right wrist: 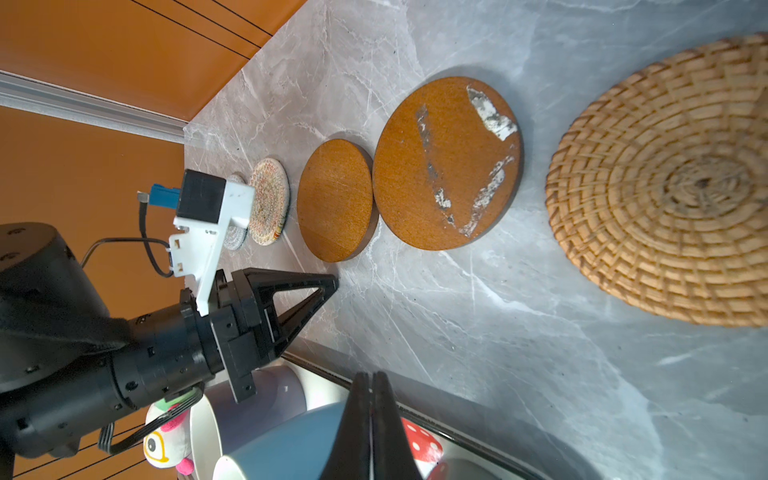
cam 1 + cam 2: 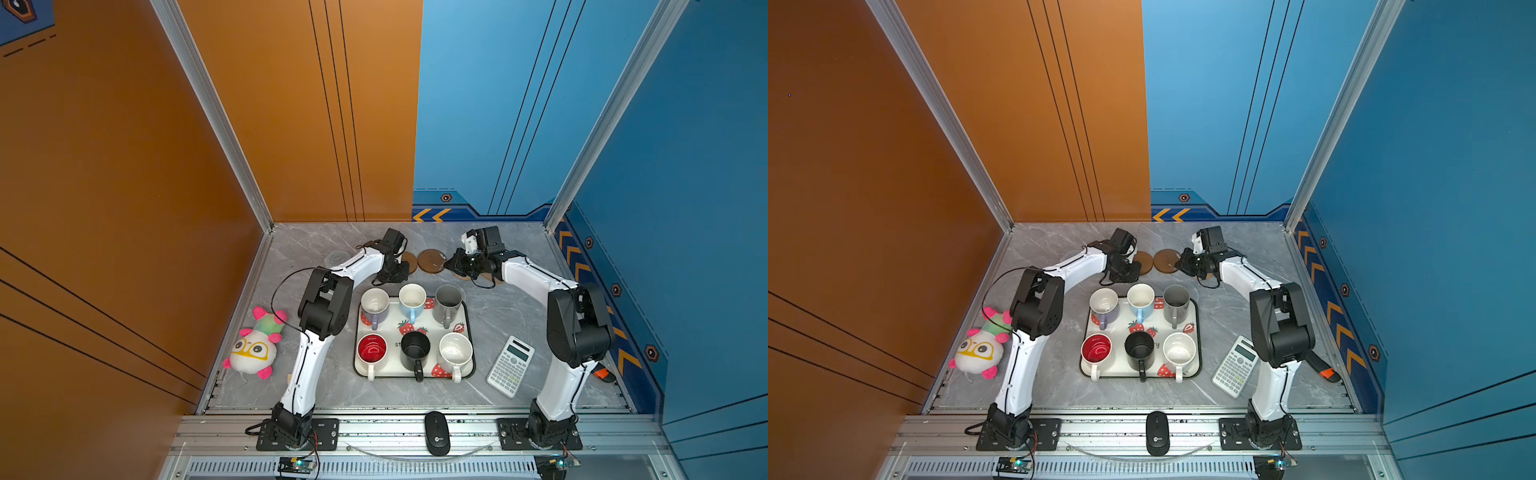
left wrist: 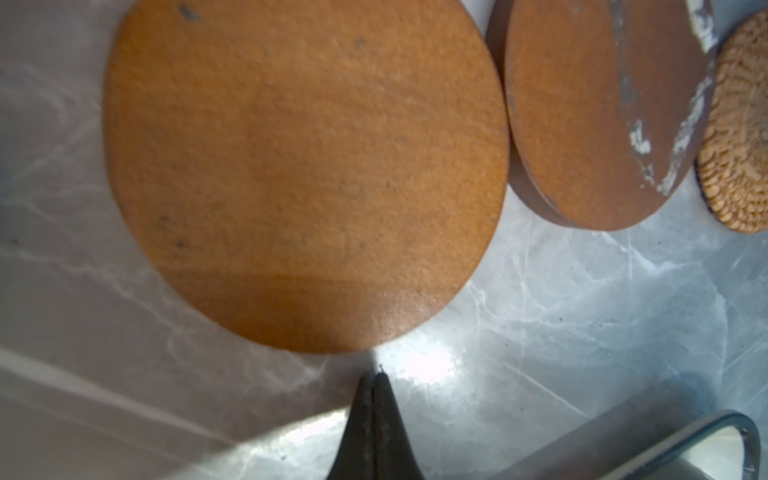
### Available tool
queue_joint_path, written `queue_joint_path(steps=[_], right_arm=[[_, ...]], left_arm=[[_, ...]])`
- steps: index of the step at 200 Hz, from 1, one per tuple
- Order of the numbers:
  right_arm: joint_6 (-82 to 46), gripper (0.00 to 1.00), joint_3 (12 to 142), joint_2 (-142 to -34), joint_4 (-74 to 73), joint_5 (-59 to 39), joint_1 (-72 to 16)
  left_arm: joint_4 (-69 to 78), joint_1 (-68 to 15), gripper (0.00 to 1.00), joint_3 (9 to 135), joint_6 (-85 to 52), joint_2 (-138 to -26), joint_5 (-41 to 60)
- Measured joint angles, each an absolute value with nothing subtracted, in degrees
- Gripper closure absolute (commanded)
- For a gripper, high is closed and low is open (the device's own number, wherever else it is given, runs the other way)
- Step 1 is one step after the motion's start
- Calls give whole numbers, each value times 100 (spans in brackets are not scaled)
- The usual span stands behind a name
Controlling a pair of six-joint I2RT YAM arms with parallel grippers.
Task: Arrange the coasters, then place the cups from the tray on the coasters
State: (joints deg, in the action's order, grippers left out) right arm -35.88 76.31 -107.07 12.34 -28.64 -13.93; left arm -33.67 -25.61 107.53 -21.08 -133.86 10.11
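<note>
Looking down in both top views, one grey marbled counter (image 2: 498, 309) carries one tray (image 2: 392, 321) at its middle, cream with a dark rim and strawberry pictures. Six cups stand upright on the tray in two rows of three, handles toward the near edge. The far row has the lavender cup (image 2: 374, 305), the light blue cup (image 2: 412, 300) and the grey cup (image 2: 448, 301). The near row has the red-lined white cup (image 2: 372, 349), the black cup (image 2: 414, 349) and the speckled cup (image 2: 455, 352).

Six coasters can be counted, lying in one line on the counter beyond the tray. The right wrist view shows five of them in order: grey-blue woven coaster (image 1: 235, 239), cream woven coaster (image 1: 269, 201), plain wooden disc (image 1: 334, 199), scuffed wooden disc (image 1: 446, 164) with white patches, and rattan coaster (image 1: 660, 178).

Two arms reach toward that line. The left claw (image 3: 372, 376) is pinched closed on nothing, its tips just beside the plain wooden disc. The right claw (image 1: 370, 378) is likewise closed and empty, near the scuffed wooden disc.

In both top views the left arm hides the cream woven coaster and part of the plain wooden disc, and the right claw covers most of the rattan coaster. The left arm's camera mount hides most of the grey-blue woven coaster in the right wrist view, where the rattan coaster is also cut off at the edge. Whether the two discs touch cannot be told. The black cup covers part of the tray's lettering.

One plush toy (image 2: 255, 345), one calculator (image 2: 510, 366) and one computer mouse (image 2: 437, 433) are also present. A black-and-orange object (image 2: 603, 374) is half hidden behind the right arm and hard to make out.
</note>
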Motion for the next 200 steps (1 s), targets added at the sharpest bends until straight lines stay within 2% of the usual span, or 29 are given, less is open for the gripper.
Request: queue_joint_path(steps=[125, 171, 200], right_arm=[[-3603, 100, 7454, -10558, 1221, -2827, -1341], [-3601, 100, 7382, -10219, 1221, -2803, -1258], [-3599, 100, 7345, -9821, 1229, -2679, -1229]], left_arm=[[-3361, -2351, 100, 11008, -2198, -13482, 923], [-3365, -2359, 100, 10995, -2196, -13397, 902], [-3363, -2368, 100, 10897, -2191, -12960, 812]])
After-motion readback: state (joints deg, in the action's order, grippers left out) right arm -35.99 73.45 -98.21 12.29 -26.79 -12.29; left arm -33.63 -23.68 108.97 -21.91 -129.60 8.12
